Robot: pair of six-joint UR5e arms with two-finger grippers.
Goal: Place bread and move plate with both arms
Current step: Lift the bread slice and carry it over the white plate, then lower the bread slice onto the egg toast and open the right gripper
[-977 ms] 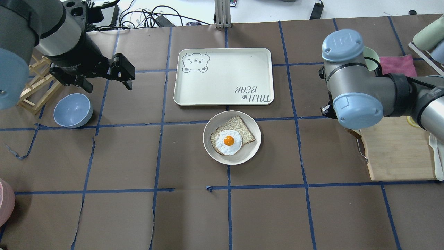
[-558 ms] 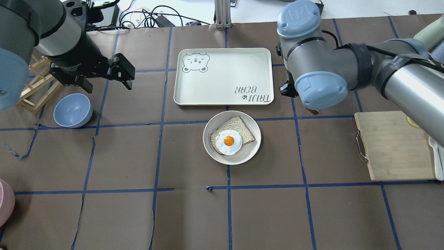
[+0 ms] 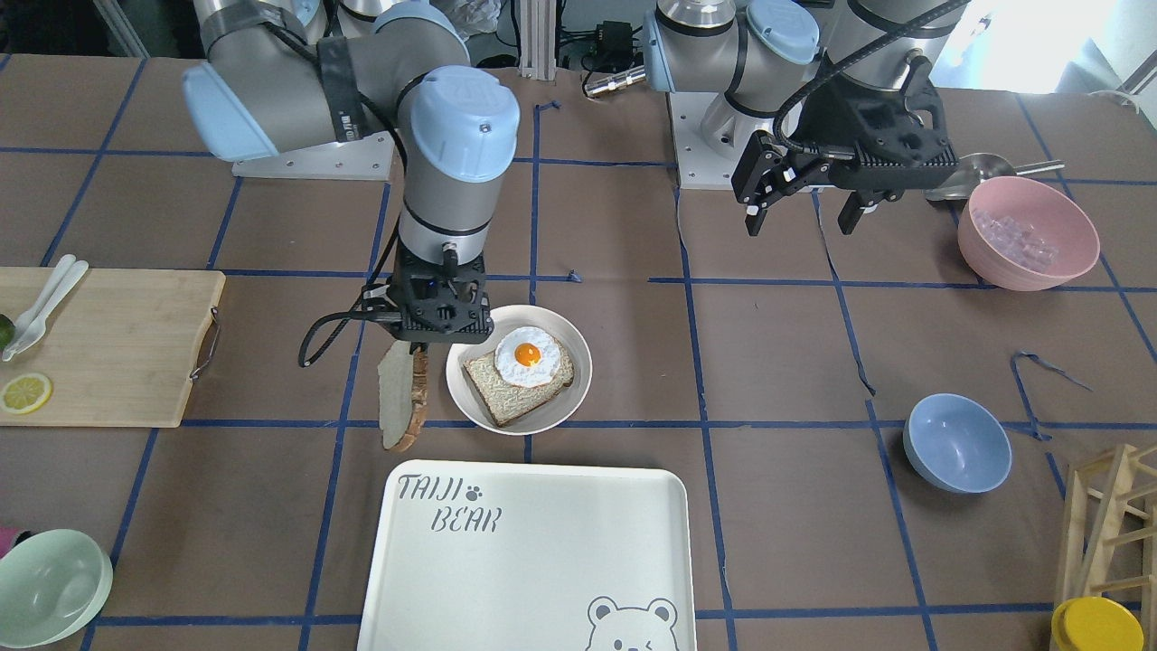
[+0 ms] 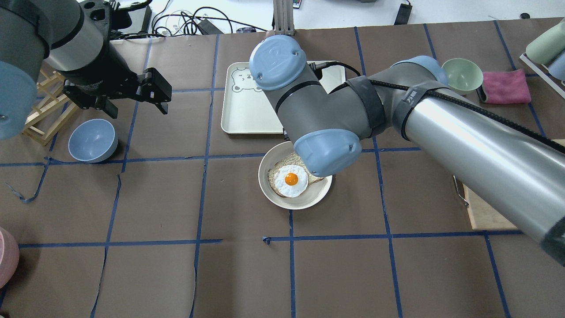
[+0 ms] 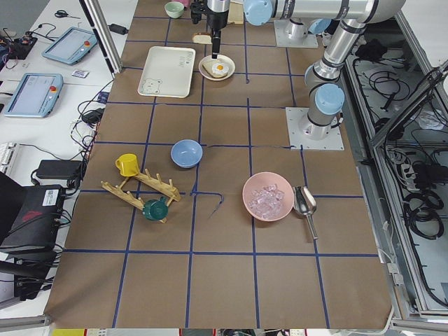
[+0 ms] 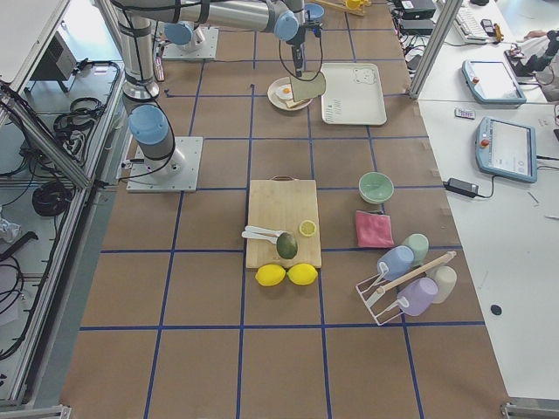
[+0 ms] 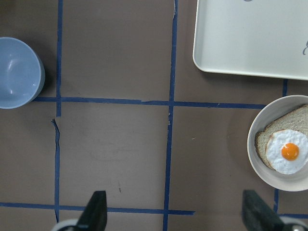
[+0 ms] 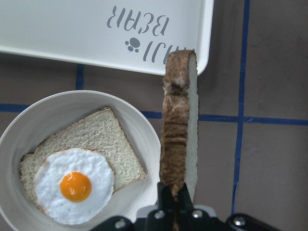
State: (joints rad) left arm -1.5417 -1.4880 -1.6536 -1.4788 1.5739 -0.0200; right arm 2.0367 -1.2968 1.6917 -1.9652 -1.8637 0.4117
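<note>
Writing: the white tray (image 3: 542,561) reads "TAIJI BEAR" in grey, with a paw print after the first word and a winking bear face at the opposite corner.
Plate: the plate (image 3: 562,411) is round and off-white. It sits on the bench just beside the tray's long edge, near the lettered corner.
On the plate: a squarish bread slice (image 3: 520,372), a fried egg lying on it.
Bread: the bread (image 3: 403,398) hangs edge-on with its crust toward the wrist camera. It is just outside the plate's rim, on the cutting-board side, and not on the plate. Its lower end does not touch the bench.
Right hand: the right hand (image 3: 418,348) points down at a slight tilt, clenched on the bread's upper edge.
Left hand: the left hand (image 3: 800,221) is released with its fingers spread wide, above the bench, well apart from the plate.
Pink bowl: the pink bowl (image 3: 1029,233) holds clear cubes, and a metal scoop (image 3: 981,170) lies behind it.
Other bowls: a blue bowl (image 3: 956,443) sits near a wooden rack (image 3: 1112,515); a pale green bowl (image 3: 50,588) sits at the far end.
Cutting board: the cutting board (image 3: 117,353) carries a lemon slice (image 3: 25,392) and white utensils (image 3: 41,303).
Bench: the bench (image 3: 795,542) is covered in brown paper, squared off by blue tape that is torn in places.
Room: side tables hold blue-edged tablets (image 5: 70,45), and black cables run along the floor.
</note>
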